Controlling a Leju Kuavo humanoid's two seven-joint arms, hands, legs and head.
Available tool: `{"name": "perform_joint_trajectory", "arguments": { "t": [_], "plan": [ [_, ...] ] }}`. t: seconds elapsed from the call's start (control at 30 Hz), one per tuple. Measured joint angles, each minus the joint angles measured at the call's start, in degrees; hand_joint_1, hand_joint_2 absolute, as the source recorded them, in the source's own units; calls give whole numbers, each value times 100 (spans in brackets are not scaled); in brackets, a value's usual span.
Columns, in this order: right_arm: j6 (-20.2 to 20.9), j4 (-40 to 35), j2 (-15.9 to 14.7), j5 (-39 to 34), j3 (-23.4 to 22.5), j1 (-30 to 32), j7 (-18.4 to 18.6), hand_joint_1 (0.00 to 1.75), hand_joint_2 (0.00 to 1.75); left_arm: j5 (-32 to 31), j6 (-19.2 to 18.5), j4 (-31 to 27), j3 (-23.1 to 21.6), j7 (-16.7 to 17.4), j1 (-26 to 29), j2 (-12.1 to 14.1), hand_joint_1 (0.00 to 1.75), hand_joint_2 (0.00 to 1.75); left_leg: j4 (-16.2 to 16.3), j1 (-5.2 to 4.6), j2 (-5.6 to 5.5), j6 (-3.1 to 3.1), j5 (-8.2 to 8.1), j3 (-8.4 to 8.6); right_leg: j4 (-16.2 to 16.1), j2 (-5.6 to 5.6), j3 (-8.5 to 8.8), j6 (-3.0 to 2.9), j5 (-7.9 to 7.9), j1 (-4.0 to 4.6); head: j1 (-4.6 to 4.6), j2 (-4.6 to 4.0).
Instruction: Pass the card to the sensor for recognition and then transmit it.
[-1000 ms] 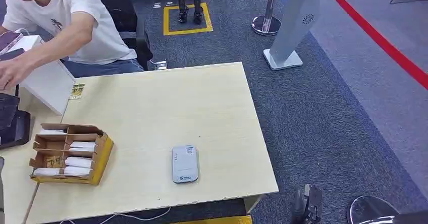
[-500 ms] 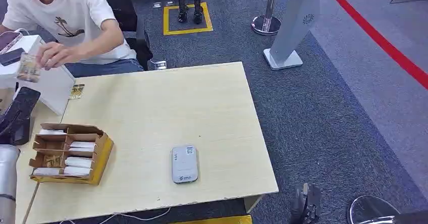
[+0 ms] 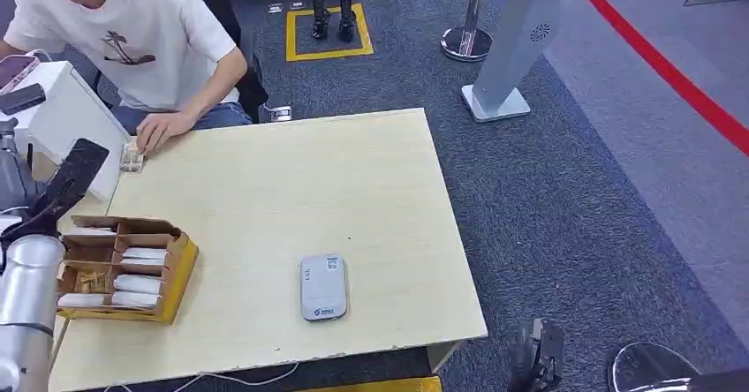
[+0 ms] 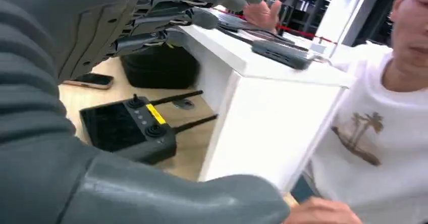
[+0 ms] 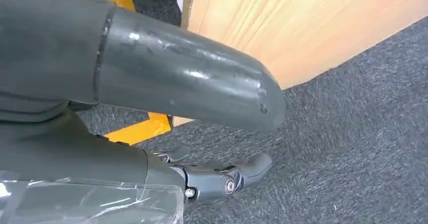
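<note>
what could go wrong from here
The left hand is raised, holding nothing, close to the person's hand, which rests on a card at the table's far left edge; reaching now could bump them. The white box with phones on top stands beside the left hand and could be knocked.

A light wooden table (image 3: 265, 180) bears a compartmented cardboard box (image 3: 124, 268) at its left, a grey rounded card sensor (image 3: 323, 287) near its front edge, and a small card (image 3: 132, 156) at its far-left corner.
</note>
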Motion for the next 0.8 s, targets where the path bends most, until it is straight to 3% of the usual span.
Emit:
{"name": "perform_joint_trajectory", "arguments": {
  "t": [0.17, 0.33, 0.5, 0.67, 0.8],
  "plan": [
    [-4, 0, -2, -52, 42, -18, 2, 0, 0, 444, -298, -17, -186, -185, -124, -278, 0, 175, 2, 0, -1, 1, 1, -1, 0, -1, 2, 3, 3, 0, 2, 0],
    [-57, 2, -9, -190, 50, -20, -30, 0, 0, 1836, -709, -643, -277, -472, -27, -609, 0, 175, 3, -3, 1, 1, 0, -1, 0, 0, 3, 3, 3, -2, 2, 0],
    [-70, 33, -26, -286, 50, -8, -92, 0, 0, 3174, -1273, -1667, -539, -496, 562, -937, 0, 175, 2, -4, 1, 5, -5, -3, -3, 0, 2, 4, 2, -4, 2, 0],
    [-66, 81, -52, -356, 50, 27, -138, 0, 0, 4322, -1821, -2293, -837, -358, 1178, -1121, 0, 175, 2, -4, 2, 6, -6, -2, -3, 0, 2, 4, 1, -3, 2, 0],
    [-66, 109, -68, -395, 48, 49, -153, 0, 0, 4736, -1886, -2694, -1127, -396, 1799, -1195, 0, 175, 2, -4, 3, 6, -6, -3, -3, 1, 1, 4, 1, -3, 2, 0]
  ]
}}
